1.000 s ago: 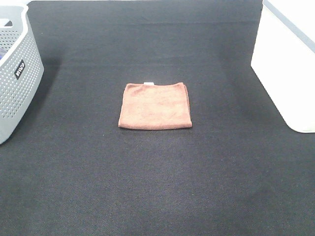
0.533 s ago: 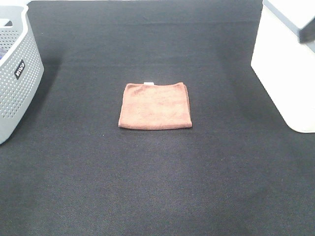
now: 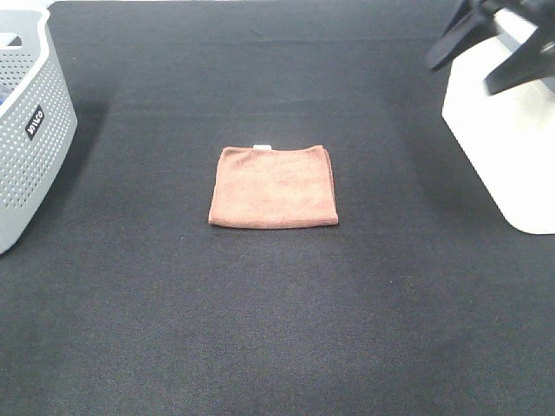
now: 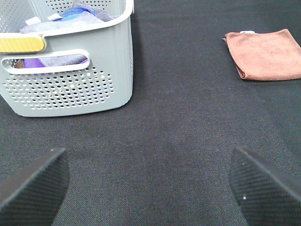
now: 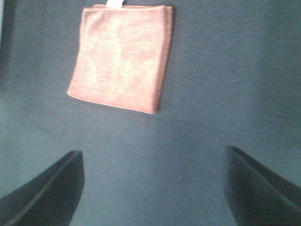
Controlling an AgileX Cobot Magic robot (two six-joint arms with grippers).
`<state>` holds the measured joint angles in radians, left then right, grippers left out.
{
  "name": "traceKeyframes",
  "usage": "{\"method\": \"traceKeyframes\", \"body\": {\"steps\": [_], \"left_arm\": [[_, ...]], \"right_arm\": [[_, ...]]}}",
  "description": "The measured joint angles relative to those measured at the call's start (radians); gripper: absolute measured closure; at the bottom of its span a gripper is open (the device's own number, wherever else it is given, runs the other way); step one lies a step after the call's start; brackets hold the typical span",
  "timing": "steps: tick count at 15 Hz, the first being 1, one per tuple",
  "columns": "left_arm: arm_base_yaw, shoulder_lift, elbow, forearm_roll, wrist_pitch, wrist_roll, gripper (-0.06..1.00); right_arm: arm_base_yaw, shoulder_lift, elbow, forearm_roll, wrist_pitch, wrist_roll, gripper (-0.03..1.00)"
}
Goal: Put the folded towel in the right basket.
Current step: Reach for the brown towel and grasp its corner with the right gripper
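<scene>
Since the frame 0.5 s ago, our right gripper point(image 3: 458, 80) is pushing much farther into the high view. It was only a dark sliver at the right edge and is now showing 2 black fingers point(image 3: 451, 42) at the top right corner. Its jaws are standing wide apart with nothing between them. In the high view they are overlapping the far top corner of the right basket point(image 3: 512, 156), a plain white bin at the right edge of the black table point(image 3: 260, 329). We cannot tell whether they are touching it.

In the right wrist view, the same 2 fingers are framing bare table, with the folded towel point(image 3: 273, 186) ahead of them and well apart from their tips.

We are seeing the towel lying flat near the middle of the table. It is a salmon-pink, roughly square fold with a small white tag point(image 3: 262, 145) on its far edge. It is sitting between the 2 baskets and touching neither.

Our left gripper point(image 4: 149, 155) is showing only in its own wrist view, jaws spread wide over bare table and gripping nothing. Ahead of it, the left basket point(image 4: 70, 89) is standing upright, grey and perforated. It is holding purple and blue cloths point(image 4: 75, 12).
</scene>
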<state>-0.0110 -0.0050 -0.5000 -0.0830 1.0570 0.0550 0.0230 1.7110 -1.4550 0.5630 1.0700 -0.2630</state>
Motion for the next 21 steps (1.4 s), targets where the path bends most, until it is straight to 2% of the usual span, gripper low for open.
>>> {"method": "traceKeyframes", "body": {"steps": [1, 4, 7, 9, 12, 16, 21], "left_arm": [[0.0, 0.0, 0.0, 0.0, 0.0, 0.0, 0.07], [0.0, 0.0, 0.0, 0.0, 0.0, 0.0, 0.07], [0.0, 0.0, 0.0, 0.0, 0.0, 0.0, 0.07], [0.0, 0.0, 0.0, 0.0, 0.0, 0.0, 0.07], [0.0, 0.0, 0.0, 0.0, 0.0, 0.0, 0.07], [0.0, 0.0, 0.0, 0.0, 0.0, 0.0, 0.07], [0.0, 0.0, 0.0, 0.0, 0.0, 0.0, 0.07]], "right_arm": [[0.011, 0.044, -0.007, 0.004, -0.002, -0.004, 0.21], [0.093, 0.188, -0.013, 0.021, -0.087, -0.03, 0.21], [0.101, 0.353, -0.05, 0.058, -0.157, -0.036, 0.21], [0.101, 0.404, -0.091, 0.062, -0.148, -0.037, 0.21], [0.101, 0.532, -0.237, 0.08, -0.097, -0.045, 0.21], [0.101, 0.65, -0.336, 0.118, -0.093, -0.104, 0.23], [0.101, 0.709, -0.346, 0.172, -0.086, -0.173, 0.25]]}}
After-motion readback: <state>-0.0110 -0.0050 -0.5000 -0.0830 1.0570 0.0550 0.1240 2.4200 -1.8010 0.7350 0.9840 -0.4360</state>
